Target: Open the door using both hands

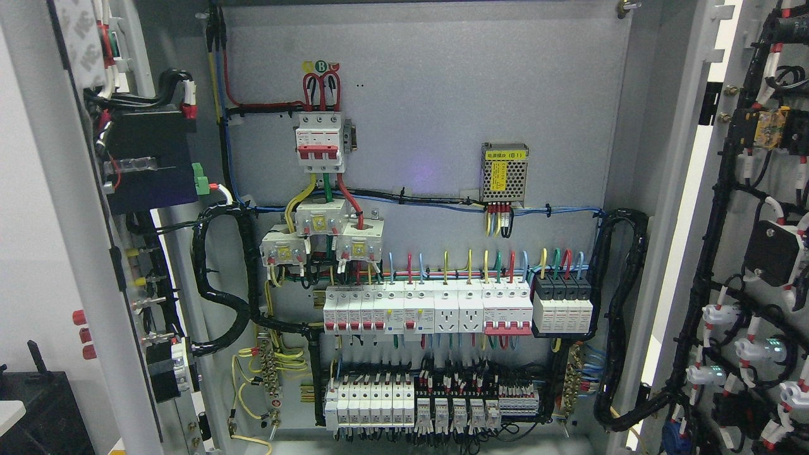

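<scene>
An electrical cabinet fills the head view with both of its doors swung wide. The left door (69,208) stands edge-on at the picture's left, its inner face carrying a black module and wiring. The right door (755,253) hangs open at the right, lined with black cable looms and white connectors. Between them the grey back panel (430,101) is fully exposed. Neither of my hands nor any arm appears in the picture.
On the back panel sit a red-and-white main breaker (320,142), a small mesh power supply (504,172), a row of white breakers (436,306) and lower terminal blocks (411,404). A dark object (38,404) lies at the lower left outside the cabinet.
</scene>
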Controlling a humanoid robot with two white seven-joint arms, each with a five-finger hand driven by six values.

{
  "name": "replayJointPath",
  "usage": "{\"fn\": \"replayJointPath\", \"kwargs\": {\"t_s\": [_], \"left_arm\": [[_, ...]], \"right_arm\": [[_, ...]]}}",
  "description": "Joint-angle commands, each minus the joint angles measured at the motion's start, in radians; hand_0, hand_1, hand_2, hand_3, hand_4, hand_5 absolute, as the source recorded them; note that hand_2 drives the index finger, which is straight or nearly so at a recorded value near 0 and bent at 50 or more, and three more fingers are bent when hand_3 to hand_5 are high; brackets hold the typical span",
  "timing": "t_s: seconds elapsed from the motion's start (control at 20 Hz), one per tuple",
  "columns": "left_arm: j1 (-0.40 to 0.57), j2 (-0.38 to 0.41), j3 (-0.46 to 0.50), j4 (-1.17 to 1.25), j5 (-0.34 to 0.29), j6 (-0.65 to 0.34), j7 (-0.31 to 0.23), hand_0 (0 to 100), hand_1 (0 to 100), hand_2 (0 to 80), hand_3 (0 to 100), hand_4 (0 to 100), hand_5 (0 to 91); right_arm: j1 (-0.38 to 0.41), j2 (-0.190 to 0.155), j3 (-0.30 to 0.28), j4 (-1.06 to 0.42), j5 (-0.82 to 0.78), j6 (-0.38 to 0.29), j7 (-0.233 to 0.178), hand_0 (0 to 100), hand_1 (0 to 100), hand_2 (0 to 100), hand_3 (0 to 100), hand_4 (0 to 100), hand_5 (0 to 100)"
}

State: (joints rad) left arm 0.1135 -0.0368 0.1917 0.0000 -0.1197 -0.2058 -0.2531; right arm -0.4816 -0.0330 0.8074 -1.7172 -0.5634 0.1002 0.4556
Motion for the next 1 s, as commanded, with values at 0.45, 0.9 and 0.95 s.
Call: {"fn": "replayJointPath", "kwargs": {"t_s": [0.45,0.9,0.95], "left_arm": [[0.0,0.0,0.0,-0.028,0.0,0.0,0.0,0,0,0.0,0,4,0.0],[0.0,0.0,0.0,-0.028,0.0,0.0,0.0,0,0,0.0,0,4,0.0],[0.0,0.0,0.0,-0.028,0.0,0.0,0.0,0,0,0.0,0,4,0.0]], "right_arm": [[-0.002,0.054,0.062,0.008,0.053,0.001,-0.029,0,0,0,0,0,0],[-0.008,0.08,0.078,0.01,0.068,0.029,-0.028,0,0,0,0,0,0],[-0.008,0.082,0.078,0.01,0.069,0.029,-0.028,0,0,0,0,0,0]]}}
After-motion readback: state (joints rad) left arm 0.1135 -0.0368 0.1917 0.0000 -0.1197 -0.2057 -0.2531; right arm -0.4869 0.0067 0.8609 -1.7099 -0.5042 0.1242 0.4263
